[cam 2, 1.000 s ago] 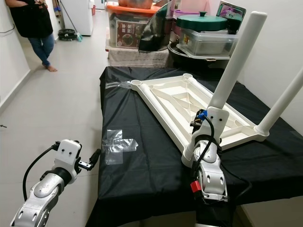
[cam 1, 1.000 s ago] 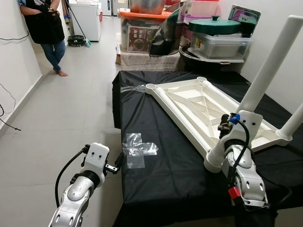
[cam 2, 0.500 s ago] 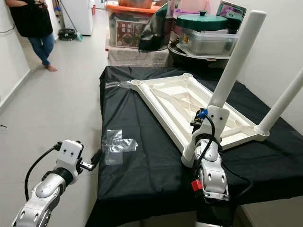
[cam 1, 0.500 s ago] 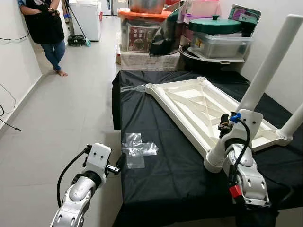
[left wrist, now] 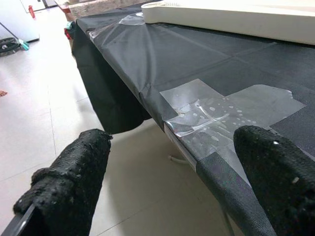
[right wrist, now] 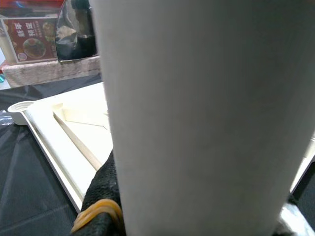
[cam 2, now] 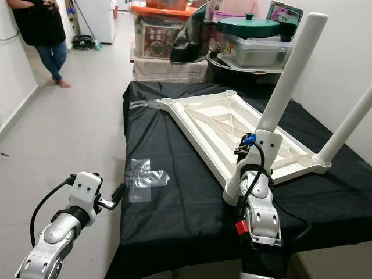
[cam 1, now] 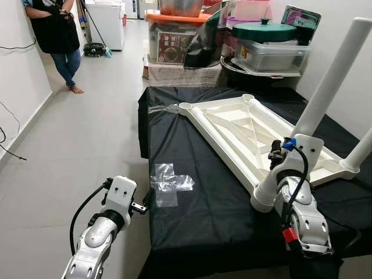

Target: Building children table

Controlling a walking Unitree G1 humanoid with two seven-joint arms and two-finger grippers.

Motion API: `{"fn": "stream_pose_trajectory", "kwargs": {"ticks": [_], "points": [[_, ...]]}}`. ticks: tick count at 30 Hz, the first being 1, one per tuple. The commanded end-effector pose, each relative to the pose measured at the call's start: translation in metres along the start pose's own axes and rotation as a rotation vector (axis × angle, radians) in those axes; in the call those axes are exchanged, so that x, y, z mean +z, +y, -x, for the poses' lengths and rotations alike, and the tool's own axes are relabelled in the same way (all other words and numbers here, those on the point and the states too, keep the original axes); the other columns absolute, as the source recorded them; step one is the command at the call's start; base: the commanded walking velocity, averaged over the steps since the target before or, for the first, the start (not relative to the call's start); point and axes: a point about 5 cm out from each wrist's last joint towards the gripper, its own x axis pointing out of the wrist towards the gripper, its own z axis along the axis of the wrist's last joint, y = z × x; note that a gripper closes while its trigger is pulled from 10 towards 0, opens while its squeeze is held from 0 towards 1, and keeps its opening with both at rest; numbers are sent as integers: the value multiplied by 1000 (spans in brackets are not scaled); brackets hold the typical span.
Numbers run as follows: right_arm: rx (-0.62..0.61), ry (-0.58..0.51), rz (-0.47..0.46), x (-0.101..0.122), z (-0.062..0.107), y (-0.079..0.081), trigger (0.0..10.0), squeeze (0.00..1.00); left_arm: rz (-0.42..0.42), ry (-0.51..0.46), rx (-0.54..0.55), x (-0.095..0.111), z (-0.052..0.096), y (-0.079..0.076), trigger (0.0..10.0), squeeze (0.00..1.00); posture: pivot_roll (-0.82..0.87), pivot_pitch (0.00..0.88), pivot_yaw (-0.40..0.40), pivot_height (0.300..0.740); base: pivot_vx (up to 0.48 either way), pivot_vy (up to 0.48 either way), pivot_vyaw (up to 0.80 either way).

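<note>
Table (cam 1: 192, 221): draped in black cloth so it serves as the assembly surface; everything below rests on it.

Child's tabletop (cam 1: 244, 136): white plastic, lying upside down on the table, ribbed underside up so the corner sockets face upward to take legs. The two far sockets stand unfilled.

Held leg (cam 1: 331, 81): long white tube, slanting upward, foot in the near corner socket; judged to be the leg now being seated.

Second leg (cam 1: 359, 152): white, already standing in the right-hand corner socket.

Right gripper (cam 1: 278, 174): low on the held leg, just above the socket, jaws clamped around it, a low grip that likely helps steer the tube into the socket.

Left gripper (cam 1: 145, 202): off the table's near left edge, over the floor, jaws wide and holding nothing; apparently idle.

Clear tape (cam 1: 168, 183): crossed strips stuck to the cloth near that edge, likely pinning it down.
</note>
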Motion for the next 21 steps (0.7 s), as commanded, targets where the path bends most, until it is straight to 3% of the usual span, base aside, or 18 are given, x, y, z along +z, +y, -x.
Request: {"fn": "stream_pose_trajectory", "kwargs": {"ticks": [1, 21], "points": [[9, 118, -25, -22, 3, 1, 10000, 0, -3, 17, -16, -5, 0, -3, 10000, 0, 47, 0, -67, 740, 0, 0, 0], [14, 75, -40, -11, 3, 2, 10000, 0, -3, 14, -24, -5, -2, -5, 10000, 0, 40, 0, -63, 740, 0, 0, 0]]}}
